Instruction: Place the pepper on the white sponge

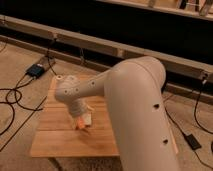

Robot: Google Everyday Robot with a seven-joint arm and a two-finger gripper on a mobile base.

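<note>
— Pepper [79,124]?
— Small, orange, low on the wooden table [55,137], near the middle of the top, a little toward the front edge. Just beside the white sponge [87,119], at its left lower side; touching or apart, cannot tell.

— And the white sponge?
— Pale, flat, right under the arm's end, partly hidden by it. Lies near the table's centre, well away from the left edge.

— Gripper [82,118]?
— A little above the tabletop, right over pepper and sponge, at the end of the bent white arm [135,105]. Mostly covered by the wrist. Spread, pinched together or clamped on the pepper: cannot tell.

— Around the table?
— Speckled floor on all sides. Black cables [15,100] looping off the left edge side, running up to a small dark box [36,70] on the floor beyond the back left corner. Another small dark box [192,141] with a cable on the floor to the right. Behind the back edge, a long pale rail [100,47] against a dark wall.
</note>
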